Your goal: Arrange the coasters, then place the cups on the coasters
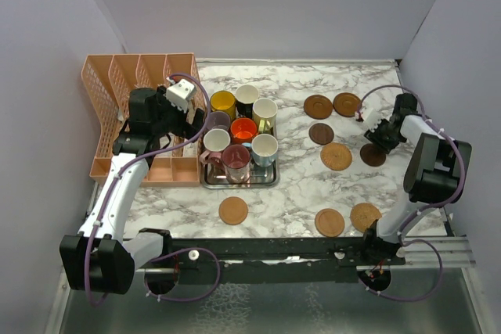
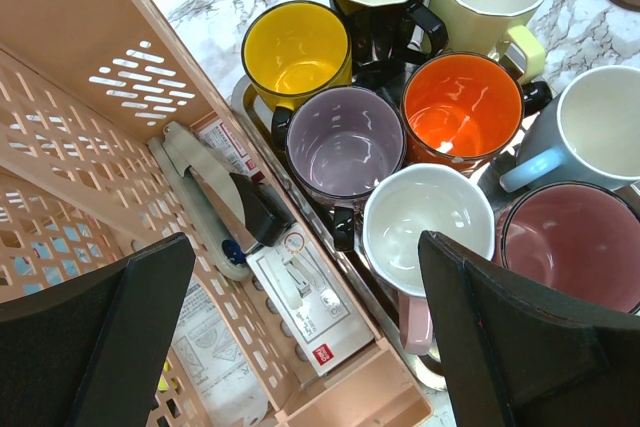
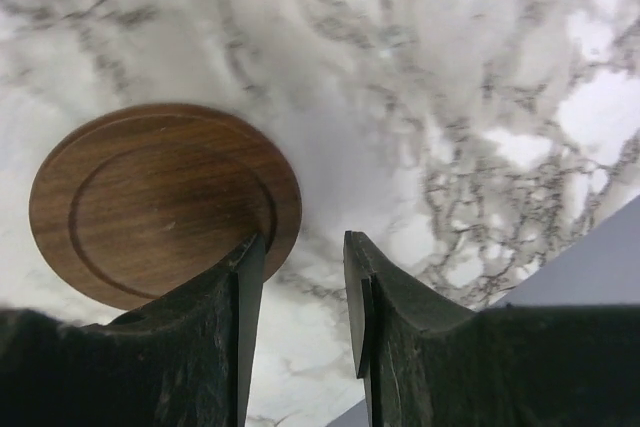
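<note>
Left gripper [image 2: 305,247] hangs spread wide over the peach rack beside the cups [image 1: 239,140], which stand upright, mouths up, packed on the tray [image 1: 206,182]. It is likely idle until the coasters [image 1: 336,156] are arranged. They lie flat, scattered on the table [image 1: 290,189] to the right, and being round have no long axis. Right gripper [image 3: 300,247], jaws part-spread and empty, sits just beside a dark coaster [image 3: 165,202], probably to shift it.

Eight round wooden coasters [image 1: 336,156] are laid flat on the marble table [image 1: 290,185], none touching. Five, tan to dark brown, are clustered at the right; three tan ones are spread along the near edge. Eight cups [image 1: 243,130] are packed upright and empty on the steel tray [image 1: 239,184]: yellow, black, cream farthest; purple, orange in the middle; pink-white, maroon, light blue nearest.
</note>
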Controlling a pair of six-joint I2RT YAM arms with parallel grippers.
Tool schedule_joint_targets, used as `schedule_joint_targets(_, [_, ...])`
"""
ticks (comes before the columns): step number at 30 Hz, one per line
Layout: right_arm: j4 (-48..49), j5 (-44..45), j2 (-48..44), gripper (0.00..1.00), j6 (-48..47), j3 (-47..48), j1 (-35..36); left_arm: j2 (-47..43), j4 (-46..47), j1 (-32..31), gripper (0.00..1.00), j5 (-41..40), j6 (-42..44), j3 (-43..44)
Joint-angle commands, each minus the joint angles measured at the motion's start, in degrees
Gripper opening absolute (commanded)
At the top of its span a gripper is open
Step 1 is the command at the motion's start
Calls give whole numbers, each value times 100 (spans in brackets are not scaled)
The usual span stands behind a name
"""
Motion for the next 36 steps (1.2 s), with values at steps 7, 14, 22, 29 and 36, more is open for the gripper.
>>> schedule_joint_targets(7, [429,-537,1279,38,1431,598,-54,-80,115,22,99,171,61,-11])
schedule_joint_targets(14, [430,-973,1306,38,1882,640,285,-53,117,22,99,190,62,-8])
schedule_joint_targets(22, [844,-717,1450,37,2323,698,685,-77,119,22,99,192,62,-15])
schedule_joint_targets(29, [990,-814,1466,37,2502,632,911,-79,122,22,99,201,76,-23])
schedule_joint_targets(36, [1290,-442,1617,35,2700,731,1019,-86,120,22,99,210,77,-17])
